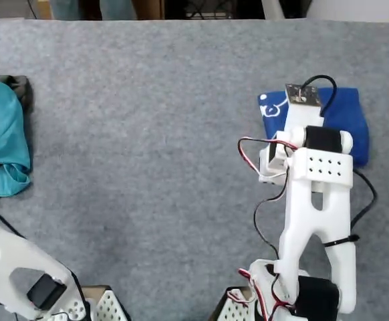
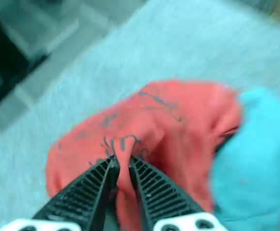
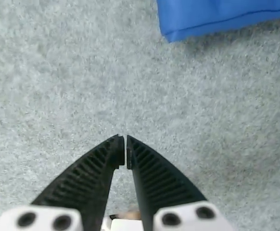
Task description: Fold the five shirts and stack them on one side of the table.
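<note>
At the left edge of the flat grey felt table, the left gripper is squeezed tight on a small fold of a soft red cloth shirt. A crumpled teal cloth shirt is touching the red one. If the red shirt is pulled, the teal one may get dragged along. The fold is thin, so I think it could slip out. The pile is close to the table edge, so a shirt could fall off. The right gripper is closed with nothing in it, above bare felt near a folded blue cloth shirt. The shirts lie right on the table, not in a box or basket.
</note>
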